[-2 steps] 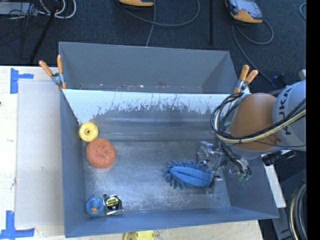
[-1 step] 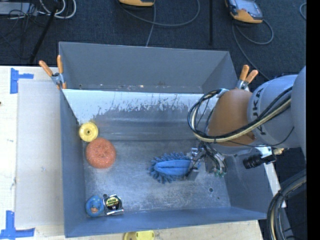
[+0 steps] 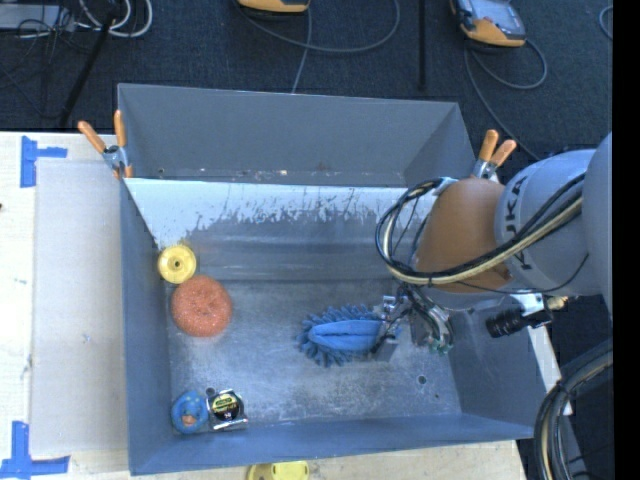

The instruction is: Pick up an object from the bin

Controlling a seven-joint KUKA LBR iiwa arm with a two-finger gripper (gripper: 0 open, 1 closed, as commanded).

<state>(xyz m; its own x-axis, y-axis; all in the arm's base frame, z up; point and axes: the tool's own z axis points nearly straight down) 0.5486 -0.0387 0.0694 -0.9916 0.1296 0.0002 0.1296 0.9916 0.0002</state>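
Pincer point(image 3: 392, 330): it is hanging low over the floor of the bin point(image 3: 300, 148). Whether it is spread or pressed together cannot be told from this angle.

Task's thing: a blue bristly brush-like piece point(image 3: 342, 336) is lying flat on the floor just to the view's left of the pincer. Its near end is seemingly touching the pincer's tip.

Shape and texture of it: it is an elongated oval with soft spikes sticking out all round its edge and a smoother ridge along its middle.

Writing: dark block letters reading "KU" are showing on the pale casing of the arm point(image 3: 560, 218), above and to the right of the pincer. The rest of the word is curving out of sight.

Wrist: a smooth, glossy orange cover point(image 3: 460, 233) is sitting directly above the pincer, and black and pale cables point(image 3: 400, 238) are looping round it.

Orange-red ball point(image 3: 201, 306): it is rough and scourer-like, and is resting well to the left of the pincer, past the blue piece.

Yellow disc point(image 3: 177, 262): it is smooth with a hole in its middle, and is lying just above the ball, touching or nearly touching it.

Far lower left of the pincer: a small blue round thing point(image 3: 187, 411) is lying by the front wall. A black-and-yellow boxy item point(image 3: 227, 408) is sitting just beside it, and its label is too small to read.
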